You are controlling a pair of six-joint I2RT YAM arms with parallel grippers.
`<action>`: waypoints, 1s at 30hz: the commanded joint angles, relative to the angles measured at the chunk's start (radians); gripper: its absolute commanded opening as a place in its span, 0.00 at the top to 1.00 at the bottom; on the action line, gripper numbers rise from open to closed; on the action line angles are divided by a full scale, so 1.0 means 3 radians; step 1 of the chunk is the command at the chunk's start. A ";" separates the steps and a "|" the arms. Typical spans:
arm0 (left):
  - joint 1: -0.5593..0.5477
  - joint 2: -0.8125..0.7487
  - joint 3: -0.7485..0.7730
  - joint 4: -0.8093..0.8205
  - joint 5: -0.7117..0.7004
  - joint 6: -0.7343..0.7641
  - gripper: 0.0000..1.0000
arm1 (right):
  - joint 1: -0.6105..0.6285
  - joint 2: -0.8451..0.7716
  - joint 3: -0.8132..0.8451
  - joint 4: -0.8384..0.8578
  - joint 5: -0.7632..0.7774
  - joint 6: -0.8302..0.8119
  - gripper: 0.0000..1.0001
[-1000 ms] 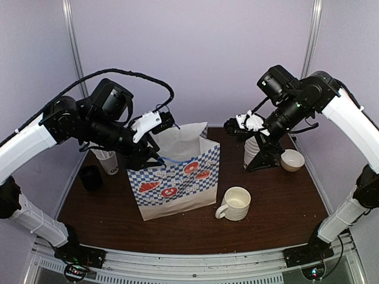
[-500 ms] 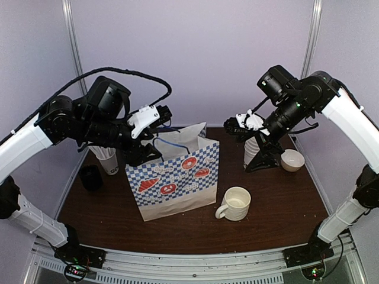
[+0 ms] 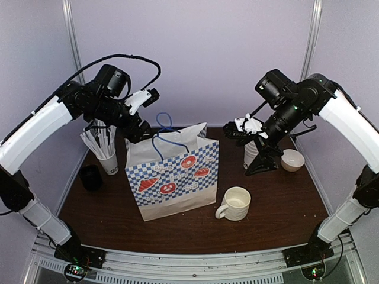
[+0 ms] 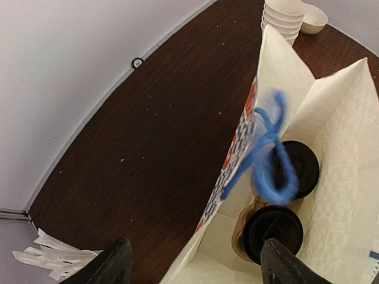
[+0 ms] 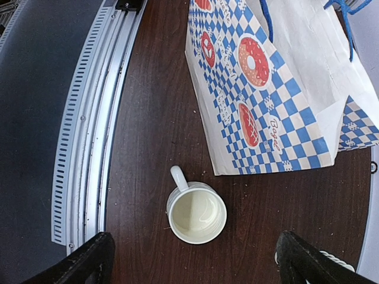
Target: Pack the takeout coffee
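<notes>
The two paper coffee cups with black plastic lids (image 4: 273,229) sit side by side inside the blue-and-white checked paper bag (image 3: 177,177), straight below the left gripper (image 4: 198,266), whose jaws stand wide, holding nothing. The bag's blue cord handle (image 4: 266,154) loops up just under them. A careless sideways move could snag it and tip the bag. Only the left wrist view shows those lids; from overhead the bag hides them. The right gripper (image 5: 195,260) hangs wide and empty too.

The top camera looks down over the whole desk (image 3: 278,207) from its near edge. Both wrist cameras face downward, close, sharing the paper bag (image 3: 174,177).
</notes>
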State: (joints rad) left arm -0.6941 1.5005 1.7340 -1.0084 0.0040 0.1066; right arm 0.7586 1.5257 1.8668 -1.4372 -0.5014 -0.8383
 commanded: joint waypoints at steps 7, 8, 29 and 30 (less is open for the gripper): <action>0.0207 0.0486 0.0366 -0.0391 0.0600 0.0165 0.40 | -0.0026 -0.0099 -0.0094 0.0061 -0.0018 0.0038 0.01; 0.0207 0.0487 0.0367 -0.0392 0.0674 0.0170 0.49 | -0.0023 -0.0105 -0.0101 0.0065 -0.0016 0.0042 0.01; -0.0712 0.0020 0.0205 -0.0467 0.0063 0.0122 1.00 | -0.0023 -0.0015 -0.0121 0.0093 0.0037 0.0045 0.01; -0.0803 0.0012 0.0209 -0.0475 0.0041 0.0095 1.00 | -0.0023 -0.0011 -0.0122 0.0096 0.0046 0.0045 0.01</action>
State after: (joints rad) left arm -0.8490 1.5414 1.8038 -1.1572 0.1234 0.1448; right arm 0.7567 1.5238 1.8393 -1.4193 -0.5003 -0.8337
